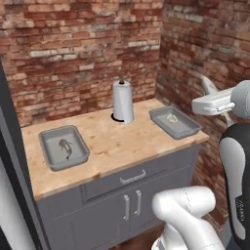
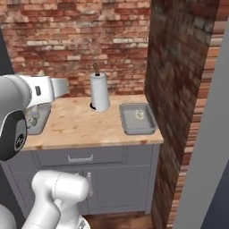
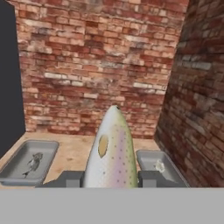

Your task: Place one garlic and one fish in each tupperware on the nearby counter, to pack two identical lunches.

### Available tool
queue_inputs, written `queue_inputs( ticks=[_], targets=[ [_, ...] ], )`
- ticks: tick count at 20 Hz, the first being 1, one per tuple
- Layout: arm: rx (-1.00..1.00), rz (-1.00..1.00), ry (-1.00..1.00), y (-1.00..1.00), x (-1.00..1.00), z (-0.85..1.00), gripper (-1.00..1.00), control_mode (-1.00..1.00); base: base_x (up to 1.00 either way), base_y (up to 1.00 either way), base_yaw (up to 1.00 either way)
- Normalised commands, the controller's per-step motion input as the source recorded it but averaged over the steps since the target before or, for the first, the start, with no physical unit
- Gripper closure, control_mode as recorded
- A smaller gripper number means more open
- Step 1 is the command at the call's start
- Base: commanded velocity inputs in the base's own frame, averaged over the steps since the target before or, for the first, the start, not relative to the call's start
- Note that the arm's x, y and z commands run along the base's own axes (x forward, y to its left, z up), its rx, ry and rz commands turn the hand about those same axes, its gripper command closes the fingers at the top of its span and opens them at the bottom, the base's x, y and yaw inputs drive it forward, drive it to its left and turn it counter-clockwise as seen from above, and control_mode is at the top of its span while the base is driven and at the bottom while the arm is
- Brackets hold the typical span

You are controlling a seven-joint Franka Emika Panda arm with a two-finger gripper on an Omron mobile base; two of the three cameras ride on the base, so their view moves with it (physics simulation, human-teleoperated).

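Note:
In the hand view my gripper (image 3: 111,179) is shut on a pale, speckled fish (image 3: 111,148) that sticks up between the two fingers, high above the counter (image 1: 112,141). The left tupperware (image 1: 49,133) (image 3: 33,143) holds a small grey fish (image 1: 66,148) (image 3: 33,162). In the right tupperware (image 1: 188,132) (image 2: 127,127) (image 3: 148,153) lies a garlic (image 1: 172,117) (image 2: 139,115) (image 3: 160,166). In the right base view my arm hides most of the left tub.
A white paper-towel roll (image 1: 123,101) (image 2: 99,91) stands at the back of the counter between the tubs. Brick walls close the back and the right side. Dark grey cabinet fronts with metal handles (image 1: 133,177) sit below.

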Motion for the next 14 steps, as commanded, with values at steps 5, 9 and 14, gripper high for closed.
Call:
queue_inputs(
  ticks=[5,9,14],
  targets=[
    [0.00,0.00,0.00,0.00,0.00,0.00,1.00,1.00,0.63,-0.18,-0.05],
    [0.00,0.00,0.00,0.00,0.00,0.00,1.00,1.00,0.73,-0.38,-0.05],
    [0.00,0.00,0.00,0.00,0.00,0.00,1.00,1.00,0.68,-0.36,-0.05]
  ],
)
